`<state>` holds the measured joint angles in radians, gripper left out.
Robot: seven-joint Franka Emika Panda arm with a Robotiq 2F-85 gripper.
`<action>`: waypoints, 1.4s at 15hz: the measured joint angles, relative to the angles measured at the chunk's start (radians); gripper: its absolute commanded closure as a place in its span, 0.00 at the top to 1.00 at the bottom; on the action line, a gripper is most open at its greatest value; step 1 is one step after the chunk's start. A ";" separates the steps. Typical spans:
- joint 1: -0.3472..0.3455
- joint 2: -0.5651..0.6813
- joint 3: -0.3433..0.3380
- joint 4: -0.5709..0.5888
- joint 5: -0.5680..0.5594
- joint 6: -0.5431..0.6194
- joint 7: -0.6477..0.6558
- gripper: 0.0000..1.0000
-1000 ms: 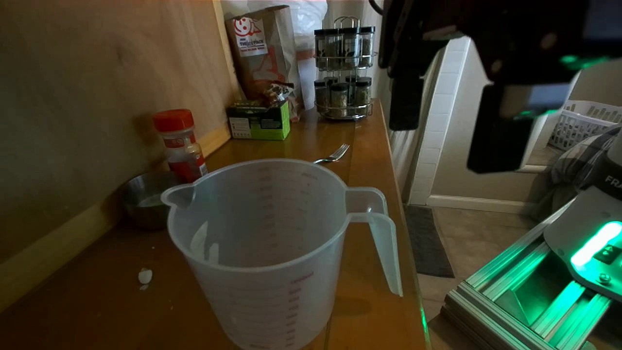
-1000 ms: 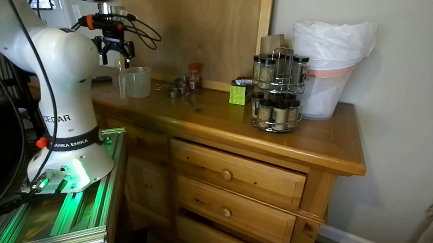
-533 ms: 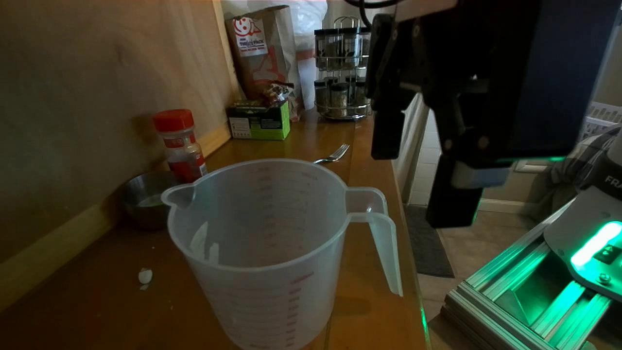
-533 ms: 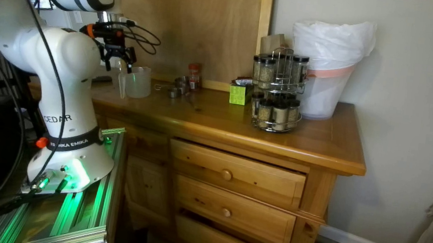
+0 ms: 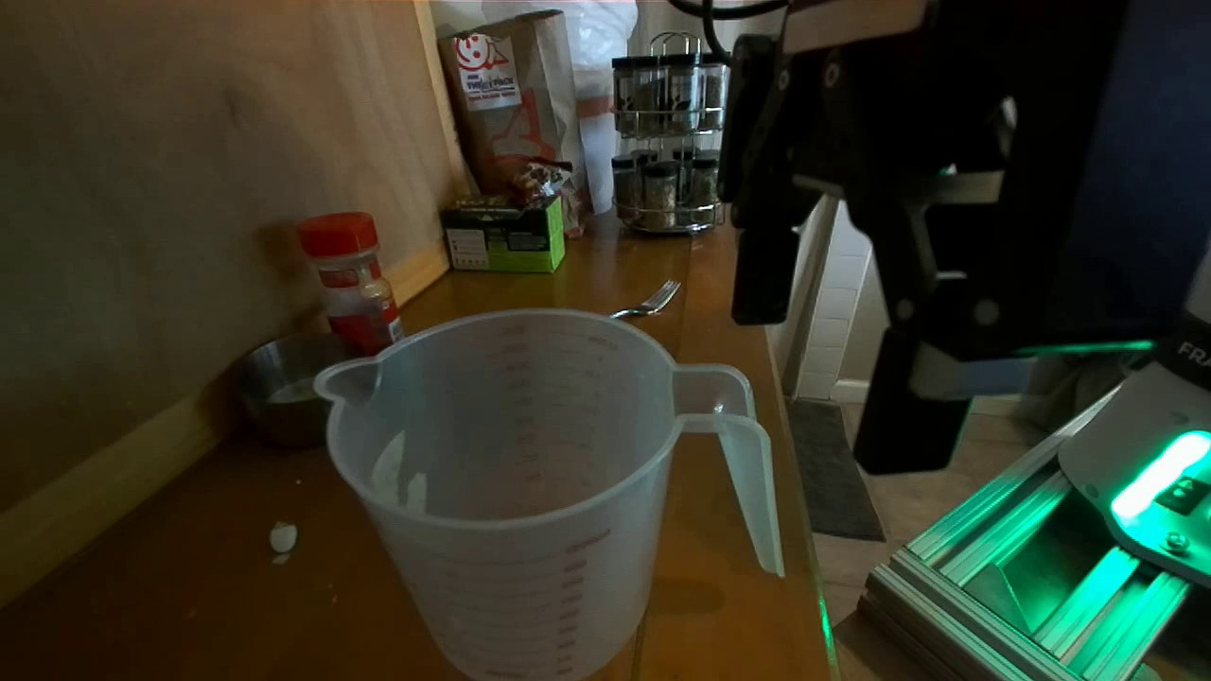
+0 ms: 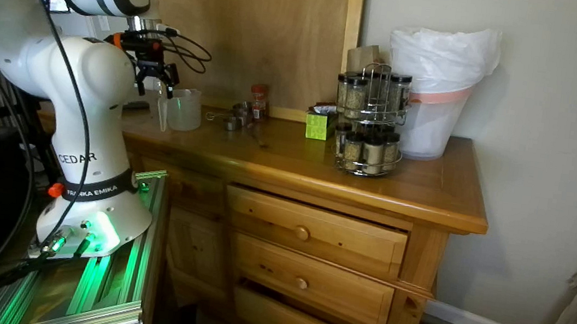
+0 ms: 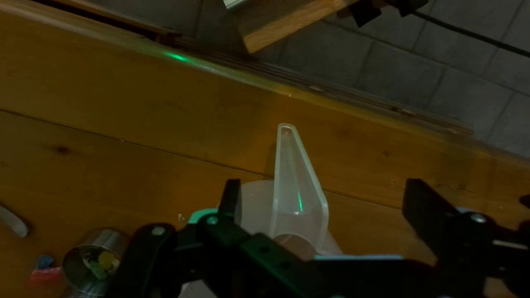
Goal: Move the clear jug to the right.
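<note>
Clear jug (image 5: 530, 567) stands upright on the wood dresser top (image 6: 278, 155), its handle (image 5: 760, 501) toward the robot's side. Gripper (image 5: 833, 388) is on the handle side, 2 fingers (image 5: 913, 416) spread wide and pointing down. Wrist view frames the handle between them, nearer the finger at picture left. In an exterior view 1 fingertip (image 6: 169, 90) overlaps the jug; can't tell if they touch.

Rest: metal cup (image 5: 274, 421) and red-capped jar (image 5: 348, 284) sit close together near the wood panel (image 5: 189, 142). Fork (image 5: 653, 303) lies past the jug. Small white scrap (image 5: 282, 538) on the wood beside the jug. Green box (image 5: 501, 236) stands in front of a paper bag (image 5: 530, 99). In an exterior view, 2-tier spice rack (image 6: 361, 172) is well apart from the jug, near a bin (image 6: 430, 130) with a white liner (image 6: 445, 54).
</note>
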<state>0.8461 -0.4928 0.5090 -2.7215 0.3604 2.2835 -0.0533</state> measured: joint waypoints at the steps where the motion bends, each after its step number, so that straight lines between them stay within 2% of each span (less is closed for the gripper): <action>1: 0.003 0.000 -0.004 0.000 0.000 0.000 0.000 1.00; 7: 0.012 0.008 -0.021 -0.001 -0.003 0.038 0.057 1.00; 16: 0.003 0.080 -0.015 -0.003 -0.083 0.118 0.145 0.99; 18: 0.001 0.100 -0.014 -0.003 -0.102 0.149 0.161 0.95; 19: -0.001 0.110 -0.013 -0.003 -0.113 0.160 0.171 0.89; 21: -0.008 0.124 -0.009 -0.003 -0.142 0.172 0.199 0.84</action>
<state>0.8384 -0.3690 0.5004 -2.7246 0.2186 2.4551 0.1454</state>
